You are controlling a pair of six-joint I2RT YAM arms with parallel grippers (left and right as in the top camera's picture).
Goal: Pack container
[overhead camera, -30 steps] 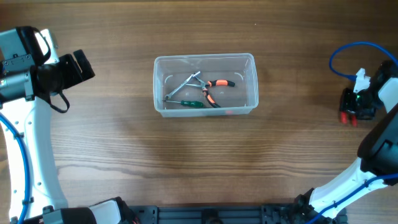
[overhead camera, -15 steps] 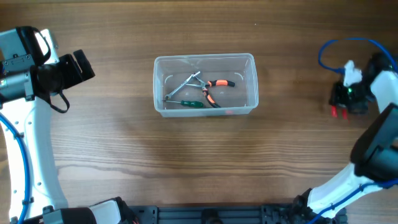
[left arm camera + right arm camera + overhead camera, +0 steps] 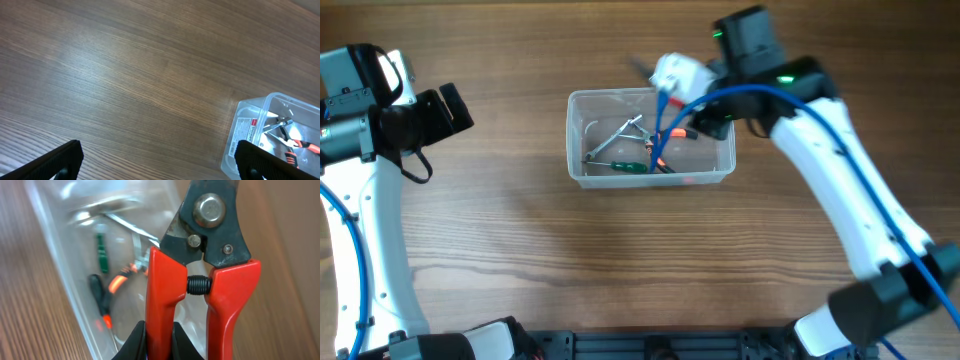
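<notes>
Gripping red-handled cutters [image 3: 200, 280] by one handle over the far right corner of the clear container [image 3: 578, 172], the right gripper [image 3: 159, 342] is risking dropping them across the rim if it lets go off-centre, while the left gripper [image 3: 160, 162] is hanging open well left of the container, which is sitting mid-way along a brown wood-grain table [image 3: 620, 280], with no room beyond it showing.

Container [image 3: 577, 140]: clear plastic tub, rectangular, with rounded corners and a thicker rim.
Pose: upright, top open, long sides running left to right in the overhead view.
Place: on the wooden table [image 3: 620, 270], a little above the middle of the overhead view.
Inside: orange-and-black pliers [image 3: 302, 145], a green-handled screwdriver [image 3: 631, 167] and a metal wrench [image 3: 618, 137] lie on the bottom, close together and partly crossing.
Label [image 3: 243, 131]: white sticker with a red mark, on the short wall facing the left wrist camera.
</notes>
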